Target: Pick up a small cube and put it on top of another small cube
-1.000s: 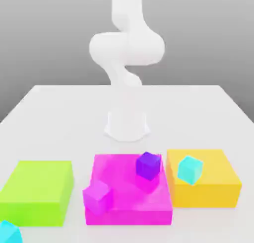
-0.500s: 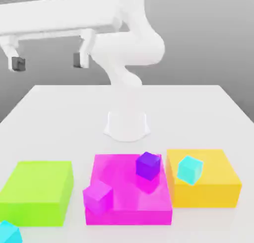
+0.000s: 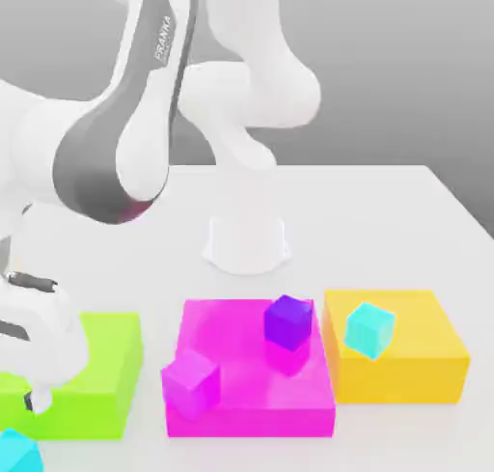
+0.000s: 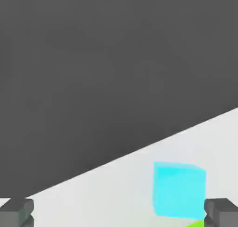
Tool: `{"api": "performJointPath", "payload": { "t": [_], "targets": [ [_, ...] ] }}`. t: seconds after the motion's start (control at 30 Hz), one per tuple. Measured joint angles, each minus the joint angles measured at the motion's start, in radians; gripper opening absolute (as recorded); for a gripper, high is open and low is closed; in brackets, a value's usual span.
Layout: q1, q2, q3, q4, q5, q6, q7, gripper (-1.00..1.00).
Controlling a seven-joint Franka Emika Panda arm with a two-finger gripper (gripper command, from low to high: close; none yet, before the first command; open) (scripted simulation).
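Note:
The small cube, bright sky-cyan, lies on the white table at the exterior view's near left corner, just in front of the green block. My arm has come down over that corner, and one finger hangs at the green block's front edge, above the cube. In the hand view the small cube lies close to one fingertip. My gripper is open with nothing between its fingers.
A magenta block in the middle carries a purple cube and a pink cube. A yellow block on the exterior view's right bears a mint-turquoise cube. The arm's base stands behind them.
The arm has swung down from high up to the exterior view's near left, over the green block. The gripper stayed open. No cube has moved.

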Motion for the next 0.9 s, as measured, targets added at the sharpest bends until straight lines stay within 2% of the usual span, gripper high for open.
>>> {"api": "performJointPath", "payload": {
  "t": [0.17, 0.2, 0.43, 0.57, 0.9],
  "targets": [
    [-0.054, 0.179, 0.031, 0.035, 0.043, 0.094, -0.033, 0.00],
    [-0.065, 0.212, 0.044, 0.043, 0.054, 0.118, -0.041, -1.00],
    [-0.066, 0.218, 0.045, 0.045, 0.057, 0.121, -0.044, -1.00],
    [-0.030, 0.097, 0.002, 0.011, 0.012, 0.034, -0.012, -1.00],
    [0.115, -0.259, 0.097, -0.278, -0.052, -0.028, -0.014, -1.00]
  ]
}}
